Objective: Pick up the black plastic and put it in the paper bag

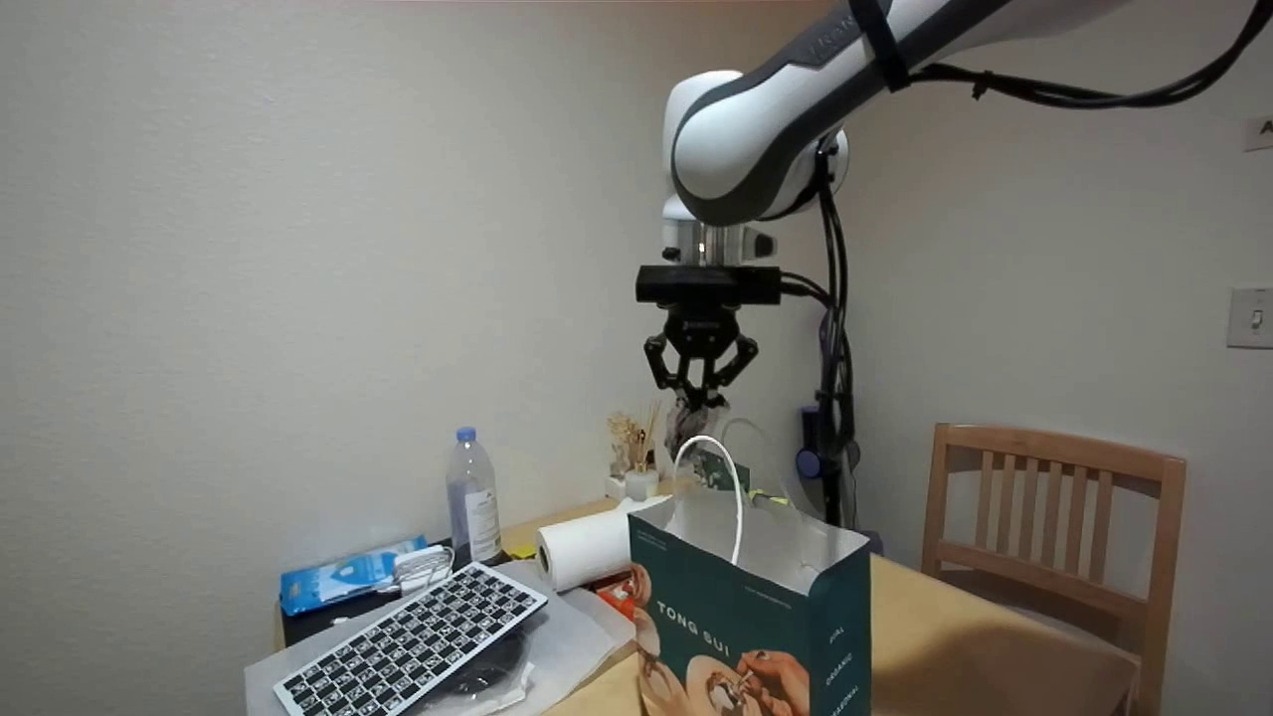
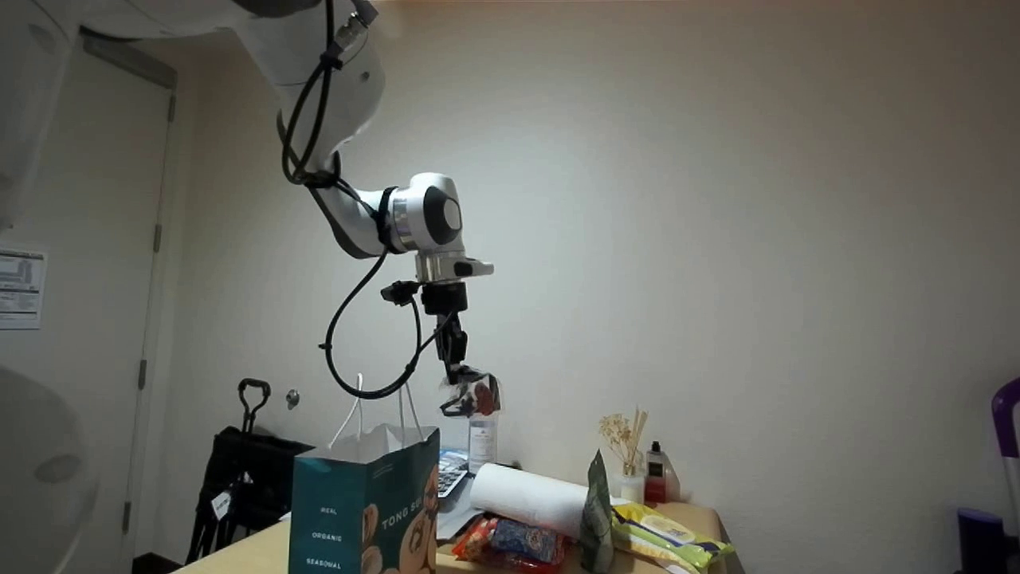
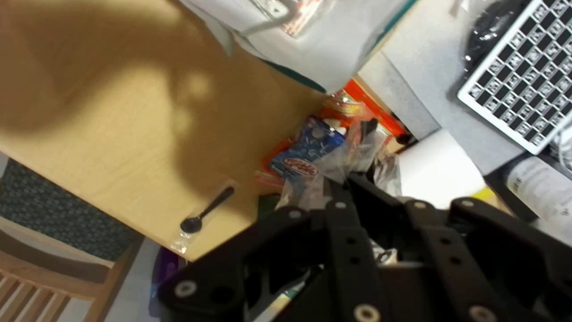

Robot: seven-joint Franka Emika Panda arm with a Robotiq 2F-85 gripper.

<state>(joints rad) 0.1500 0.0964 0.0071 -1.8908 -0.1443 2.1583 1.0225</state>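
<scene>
Nearest the wrist camera: black two-fingered gripper (image 3: 351, 184), pointing straight down from the white-and-grey robot arm (image 1: 751, 139) in both exterior views. Fingers drawn in, pinching a small, crumpled, partly see-through, dark-patched plastic scrap (image 2: 472, 392) by its upper end. Scrap hangs in the air below the fingertips; its folds are blurred in the wrist view.

Tall, dark-green, white-handled paper shopping bag (image 1: 751, 617), tan-and-white picture printed on its front: upright on the tan wooden table (image 1: 925, 622), mouth open. In an exterior view the scrap sits higher than the bag's rim, off to one side and apart from it. From the wrist, it overlaps red-and-blue plastic packaging (image 3: 308, 145) lying beside the bag. Pale, red-marked item (image 3: 306, 18) shows inside the bag, cut off by the frame; cannot tell what it is.

Elsewhere: white-framed slab with rows of black-and-white keys (image 1: 413, 636), over a pale grey sheet (image 1: 580, 631); thick white paper roll (image 2: 530, 498) on its side; clear blue-capped bottle (image 1: 472, 502), upright, near the slab; dark spoon (image 3: 209, 209) in a clear wrapper near the table's edge. Light wooden slatted chair (image 1: 1059, 446) beside the table.
</scene>
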